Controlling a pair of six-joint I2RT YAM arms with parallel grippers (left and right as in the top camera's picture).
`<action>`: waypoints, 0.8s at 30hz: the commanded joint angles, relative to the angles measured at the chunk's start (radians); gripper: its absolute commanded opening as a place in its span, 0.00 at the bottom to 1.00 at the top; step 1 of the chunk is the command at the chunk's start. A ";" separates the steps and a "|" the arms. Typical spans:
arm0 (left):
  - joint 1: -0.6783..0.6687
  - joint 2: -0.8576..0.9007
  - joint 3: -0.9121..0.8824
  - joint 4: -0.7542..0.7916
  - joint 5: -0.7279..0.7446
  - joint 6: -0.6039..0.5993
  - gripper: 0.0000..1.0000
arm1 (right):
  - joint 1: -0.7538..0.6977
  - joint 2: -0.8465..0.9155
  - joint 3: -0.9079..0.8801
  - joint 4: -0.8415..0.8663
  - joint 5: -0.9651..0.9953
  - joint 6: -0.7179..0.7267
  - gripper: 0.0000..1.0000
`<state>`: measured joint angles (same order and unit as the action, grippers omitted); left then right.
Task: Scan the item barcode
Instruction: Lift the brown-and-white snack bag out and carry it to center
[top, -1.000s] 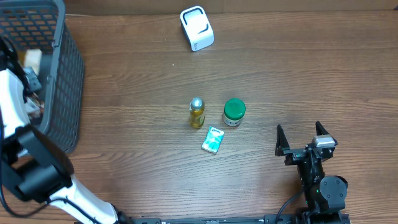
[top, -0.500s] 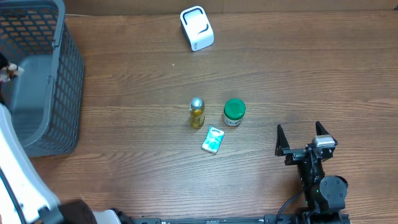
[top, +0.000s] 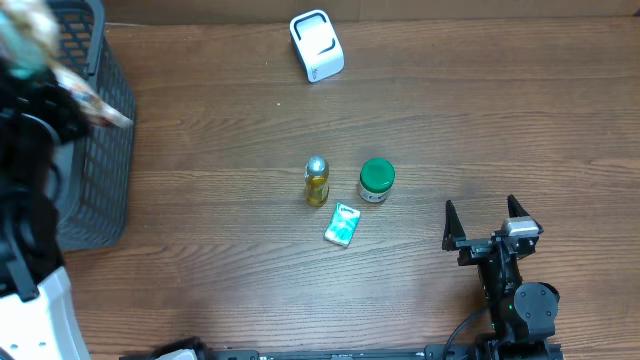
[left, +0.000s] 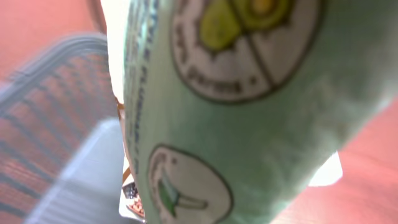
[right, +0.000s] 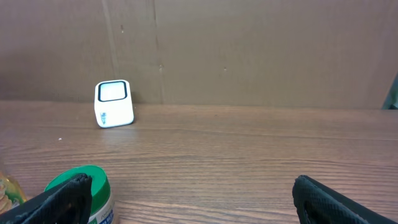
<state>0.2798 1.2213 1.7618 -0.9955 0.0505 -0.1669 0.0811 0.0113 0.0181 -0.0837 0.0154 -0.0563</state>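
Observation:
A pale green snack packet (left: 249, 106) with round printed emblems fills the left wrist view, pressed close to the lens. My left gripper is shut on it, its fingers hidden behind the packet. In the overhead view the left arm (top: 30, 150) stands high over the basket's near side, and the packet's blurred end (top: 95, 105) sticks out to the right. The white barcode scanner (top: 316, 45) sits at the table's far edge, also visible as the scanner (right: 114, 103) against the back wall. My right gripper (top: 487, 222) rests open and empty at the front right.
The grey mesh basket (top: 100, 160) stands at the far left. Mid-table stand a yellow bottle (top: 316, 182), a green-lidded jar (top: 376, 180) and a small teal pack (top: 343, 224).
The left arm has risen out of the basket toward the camera, carrying the packet up and to the right. The right arm has not moved.

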 joint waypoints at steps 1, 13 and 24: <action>-0.101 0.001 0.021 -0.108 0.017 -0.055 0.04 | 0.003 -0.006 -0.010 0.002 0.010 -0.005 1.00; -0.316 0.154 -0.308 -0.171 -0.003 -0.100 0.05 | 0.003 -0.006 -0.010 0.002 0.010 -0.005 1.00; -0.530 0.328 -0.622 0.074 -0.198 -0.242 0.04 | 0.003 -0.006 -0.010 0.002 0.010 -0.005 1.00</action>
<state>-0.2081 1.5124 1.1706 -0.9573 -0.0658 -0.3466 0.0811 0.0109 0.0181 -0.0841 0.0154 -0.0563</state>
